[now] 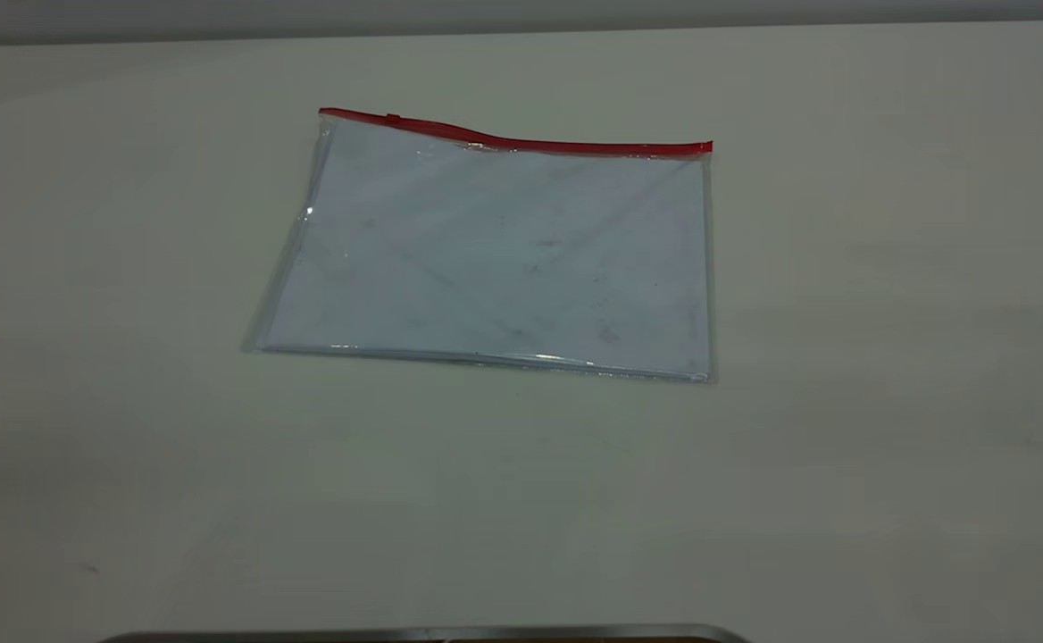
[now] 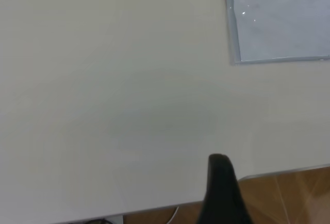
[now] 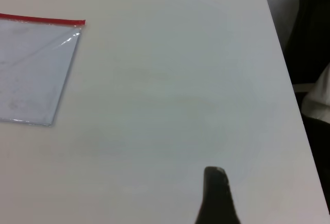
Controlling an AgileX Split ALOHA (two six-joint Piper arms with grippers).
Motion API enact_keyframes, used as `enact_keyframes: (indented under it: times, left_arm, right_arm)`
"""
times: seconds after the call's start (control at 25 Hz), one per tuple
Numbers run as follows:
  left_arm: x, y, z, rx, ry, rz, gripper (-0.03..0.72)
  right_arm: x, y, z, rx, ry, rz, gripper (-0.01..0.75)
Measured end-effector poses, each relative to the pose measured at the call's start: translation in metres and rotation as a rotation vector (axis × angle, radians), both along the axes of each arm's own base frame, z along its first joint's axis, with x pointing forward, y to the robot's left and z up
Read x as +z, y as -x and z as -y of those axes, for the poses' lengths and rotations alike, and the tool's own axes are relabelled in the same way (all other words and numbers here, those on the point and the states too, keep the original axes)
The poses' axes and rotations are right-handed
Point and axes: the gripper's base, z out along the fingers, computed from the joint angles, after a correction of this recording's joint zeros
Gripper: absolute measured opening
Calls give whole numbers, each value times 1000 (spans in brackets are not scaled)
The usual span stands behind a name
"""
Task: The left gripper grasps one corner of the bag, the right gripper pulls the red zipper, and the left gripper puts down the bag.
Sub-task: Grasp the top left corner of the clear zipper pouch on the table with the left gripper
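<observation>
The bag (image 1: 495,254) lies flat on the white table, a clear bluish-white pouch with dark specks. The red zipper (image 1: 521,140) runs along its far long edge, with the small slider tab (image 1: 392,118) near the left end. Neither gripper shows in the exterior view. In the left wrist view, only a black tip of the left gripper (image 2: 220,183) shows, near the table's front edge, well away from a plain corner of the bag (image 2: 235,61). In the right wrist view, a black tip of the right gripper (image 3: 216,193) shows over bare table, far from the bag's red-edged corner (image 3: 81,23).
The table's front edge (image 2: 278,172) runs close to the left gripper, with brown floor beyond it. The table's right edge (image 3: 289,69) has dark objects past it. A metal strip (image 1: 432,634) lies at the near edge in the exterior view.
</observation>
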Motion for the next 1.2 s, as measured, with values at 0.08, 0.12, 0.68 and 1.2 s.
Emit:
enact_keyframes:
  times: [0.08,0.12,0.68,1.2]
  left_arm:
    - [0,0,0,0,0,0,590]
    - [0,0,0,0,0,0,590]
    - [0,0,0,1,1,0,590]
    - [50,-64,-10,174,7,-77,590]
  right_arm:
    - [0,0,0,0,0,0,579]
    - [0,0,0,0,0,0,579]
    - [0,0,0,3,-5,0,579]
    - [12,-12,-9,41,-145,-3,579]
